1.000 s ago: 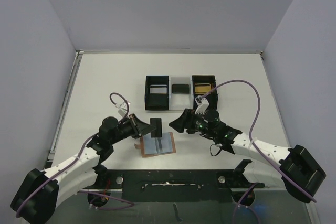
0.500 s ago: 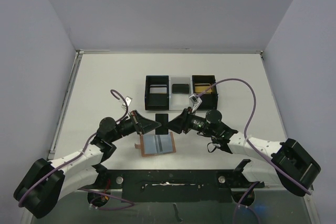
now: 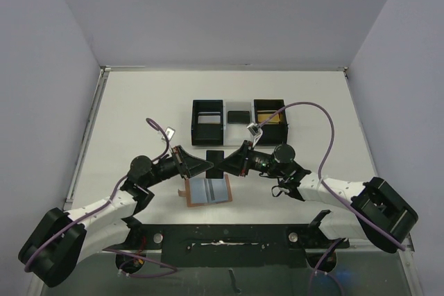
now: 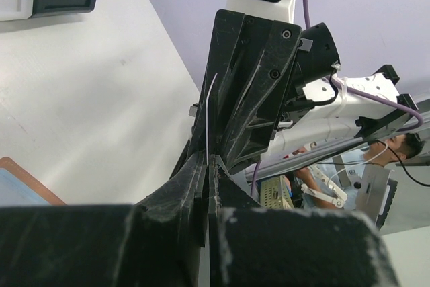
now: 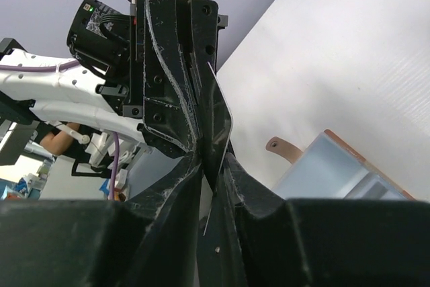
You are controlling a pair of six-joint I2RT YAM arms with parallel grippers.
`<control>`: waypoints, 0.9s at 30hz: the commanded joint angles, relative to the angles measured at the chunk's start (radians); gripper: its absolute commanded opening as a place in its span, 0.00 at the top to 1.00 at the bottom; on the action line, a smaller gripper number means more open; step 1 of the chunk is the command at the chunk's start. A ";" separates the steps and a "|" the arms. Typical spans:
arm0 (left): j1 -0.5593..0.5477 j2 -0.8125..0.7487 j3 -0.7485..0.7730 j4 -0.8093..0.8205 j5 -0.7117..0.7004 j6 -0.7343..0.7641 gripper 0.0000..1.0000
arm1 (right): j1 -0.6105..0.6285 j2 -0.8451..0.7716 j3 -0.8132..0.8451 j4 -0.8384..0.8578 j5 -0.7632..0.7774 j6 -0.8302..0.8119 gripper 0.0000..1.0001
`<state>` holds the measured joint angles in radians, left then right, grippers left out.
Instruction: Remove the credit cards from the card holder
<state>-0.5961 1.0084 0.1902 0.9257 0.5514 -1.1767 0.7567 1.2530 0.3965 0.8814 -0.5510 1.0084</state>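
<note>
A black credit card [image 3: 216,163] hangs in the air just above the card holder [image 3: 208,190], a tan wallet lying open with its light blue lining up. My left gripper [image 3: 209,165] is shut on the card's left side. My right gripper [image 3: 224,166] has its fingers pressed on the right side of the same card. In the left wrist view the card shows as a thin pale edge [image 4: 208,119] running up from my left gripper [image 4: 209,159]. In the right wrist view the card [image 5: 222,126] sits between the fingers of my right gripper [image 5: 213,166], with the card holder [image 5: 336,166] below.
A black three-compartment tray [image 3: 207,145] stands behind the arms. Its white middle compartment holds a black card [image 3: 238,117] and its right one a gold card [image 3: 268,114]. The wallet's tab [image 5: 282,149] points left.
The left gripper carried the black card up and slightly right off the card holder. The right gripper moved left to meet it and closed its fingers on the card.
</note>
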 commanded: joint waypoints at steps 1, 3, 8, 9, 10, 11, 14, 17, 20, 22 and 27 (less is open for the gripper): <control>-0.011 -0.023 0.026 0.065 0.032 0.002 1.00 | -0.005 -0.014 0.039 0.086 -0.018 -0.003 0.86; -0.011 -0.031 0.028 0.040 0.036 0.012 1.00 | -0.005 -0.024 0.031 0.088 -0.017 -0.007 0.89; -0.009 -0.059 0.022 0.017 0.029 0.019 1.00 | -0.005 -0.060 0.020 0.082 -0.029 -0.015 0.88; -0.010 -0.064 0.022 0.012 0.028 0.021 1.00 | -0.005 -0.068 0.019 0.083 -0.030 -0.014 0.89; -0.010 -0.065 0.022 0.009 0.029 0.023 1.00 | -0.006 -0.073 0.016 0.087 -0.033 -0.014 0.92; -0.009 -0.067 0.023 0.009 0.031 0.024 1.00 | -0.005 -0.077 0.017 0.090 -0.040 -0.012 0.94; -0.009 -0.065 0.029 0.010 0.049 0.026 1.00 | -0.005 -0.085 0.021 0.098 -0.059 -0.009 0.99; -0.009 -0.078 0.027 -0.006 0.048 0.026 0.86 | -0.008 -0.108 0.017 0.078 -0.051 -0.017 1.00; -0.005 -0.121 0.030 -0.096 0.022 0.060 0.63 | -0.013 -0.145 0.016 0.015 -0.029 -0.048 1.00; 0.000 -0.165 0.038 -0.186 -0.011 0.093 0.45 | -0.019 -0.175 0.016 -0.041 -0.009 -0.071 1.00; 0.006 -0.271 0.095 -0.480 -0.127 0.224 0.35 | -0.029 -0.257 0.038 -0.251 0.087 -0.170 1.00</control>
<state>-0.5968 0.8108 0.1959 0.6827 0.5304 -1.0847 0.7383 1.0649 0.3965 0.7811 -0.5598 0.9447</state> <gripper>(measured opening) 0.640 0.029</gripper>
